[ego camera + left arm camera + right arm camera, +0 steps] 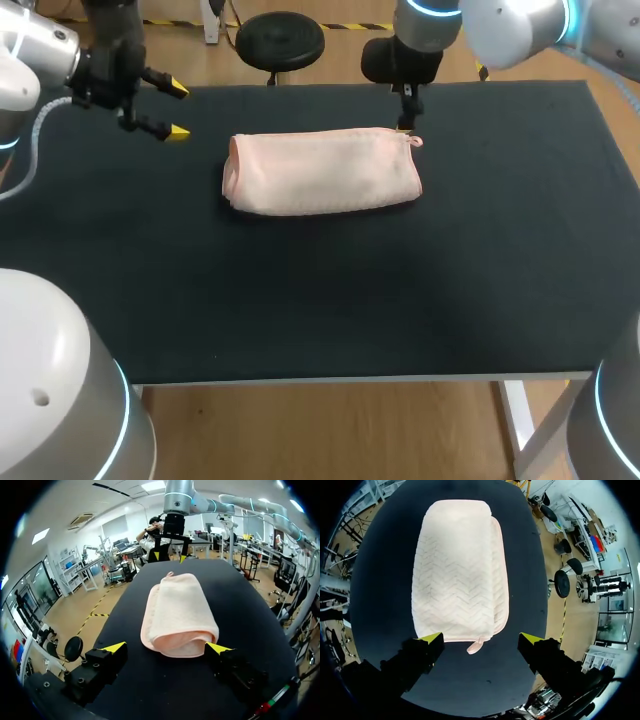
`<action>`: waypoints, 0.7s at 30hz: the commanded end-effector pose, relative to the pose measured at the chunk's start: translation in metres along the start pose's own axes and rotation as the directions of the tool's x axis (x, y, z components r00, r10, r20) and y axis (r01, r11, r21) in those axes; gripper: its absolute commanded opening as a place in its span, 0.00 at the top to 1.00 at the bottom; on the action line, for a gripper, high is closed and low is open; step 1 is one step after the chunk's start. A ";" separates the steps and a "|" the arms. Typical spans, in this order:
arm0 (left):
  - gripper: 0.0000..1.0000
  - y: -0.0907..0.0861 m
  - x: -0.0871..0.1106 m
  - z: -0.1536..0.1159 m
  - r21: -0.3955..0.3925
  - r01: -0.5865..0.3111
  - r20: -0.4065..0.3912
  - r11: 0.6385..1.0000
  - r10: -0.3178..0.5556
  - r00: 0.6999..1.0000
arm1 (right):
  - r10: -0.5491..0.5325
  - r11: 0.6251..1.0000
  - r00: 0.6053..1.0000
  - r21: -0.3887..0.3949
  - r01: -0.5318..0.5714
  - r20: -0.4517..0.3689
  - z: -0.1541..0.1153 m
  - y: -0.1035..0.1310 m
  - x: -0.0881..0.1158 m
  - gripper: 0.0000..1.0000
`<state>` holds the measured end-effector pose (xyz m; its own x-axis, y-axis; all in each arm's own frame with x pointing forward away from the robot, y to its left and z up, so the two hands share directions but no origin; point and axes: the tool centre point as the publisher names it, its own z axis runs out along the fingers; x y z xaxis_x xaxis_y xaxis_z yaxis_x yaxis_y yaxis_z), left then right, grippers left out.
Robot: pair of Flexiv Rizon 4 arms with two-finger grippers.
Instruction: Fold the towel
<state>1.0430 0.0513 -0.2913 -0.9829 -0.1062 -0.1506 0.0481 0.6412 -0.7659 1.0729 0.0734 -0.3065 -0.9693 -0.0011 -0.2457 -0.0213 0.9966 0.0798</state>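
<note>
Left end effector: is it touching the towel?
Apart. The head view shows bare table between the left end effector and the towel; its fingers stand open.

No readable text, labels, brand marks, nos. or signs in any view. Towel [322, 172]: plain, no print. Desk [300, 300] top: plain, no legible markings.

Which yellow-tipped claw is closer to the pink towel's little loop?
The right gripper: the loop on the folded pink towel lies between its open fingers; the left gripper faces the opposite end.
</note>
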 end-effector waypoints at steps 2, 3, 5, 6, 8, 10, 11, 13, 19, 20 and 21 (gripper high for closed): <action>0.00 0.001 0.000 0.001 0.002 -0.002 0.001 1.000 0.002 1.000 | 0.462 0.831 0.853 -0.218 -0.512 -0.243 -0.022 -0.010 -0.024 0.00; 0.00 0.001 0.000 0.001 0.002 -0.002 0.001 1.000 0.002 1.000 | 0.543 0.757 0.784 -0.229 -0.612 -0.302 -0.024 -0.015 -0.027 0.00; 0.00 0.001 0.000 0.001 0.002 -0.002 0.001 1.000 0.002 1.000 | 0.654 0.623 0.667 -0.247 -0.742 -0.357 -0.024 -0.026 -0.031 0.00; 0.00 0.001 0.000 0.001 0.002 -0.002 0.001 1.000 0.002 1.000 | 0.696 0.562 0.608 -0.239 -0.792 -0.381 -0.024 -0.031 -0.030 0.00; 0.00 0.001 0.000 0.001 0.002 -0.002 0.001 1.000 0.002 1.000 | 0.740 0.416 0.474 -0.229 -0.880 -0.478 -0.024 -0.040 -0.030 0.00; 0.00 0.001 0.000 0.001 0.002 -0.002 0.001 1.000 0.002 1.000 | 0.764 0.297 0.366 -0.214 -0.931 -0.532 -0.021 -0.047 -0.028 0.00; 0.00 0.001 0.000 0.001 0.002 -0.002 0.001 1.000 0.002 1.000 | 0.754 0.244 0.317 -0.203 -0.948 -0.575 -0.019 -0.050 -0.026 0.00; 0.00 0.001 0.000 0.001 0.002 -0.002 0.001 1.000 0.002 1.000 | 0.745 0.140 0.230 -0.190 -0.972 -0.626 -0.015 -0.054 -0.024 0.00; 0.00 0.001 0.000 0.001 0.002 -0.002 0.001 1.000 0.002 1.000 | 0.659 -0.090 0.037 -0.128 -0.988 -0.751 0.001 -0.058 -0.013 0.00; 0.00 0.001 0.000 0.001 0.002 -0.002 0.001 1.000 0.002 1.000 | 0.638 -0.121 0.009 -0.113 -0.986 -0.770 0.004 -0.058 -0.011 0.00; 0.00 0.001 0.000 0.001 0.002 -0.002 0.001 1.000 0.002 1.000 | 0.624 -0.139 -0.007 -0.103 -0.985 -0.781 0.007 -0.058 -0.009 0.00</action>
<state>1.0429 0.0512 -0.2916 -0.9828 -0.1071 -0.1507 0.0476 0.6412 -0.7659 1.0828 0.0193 -0.3023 -0.8484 0.5129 0.1308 0.5222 0.7708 0.3648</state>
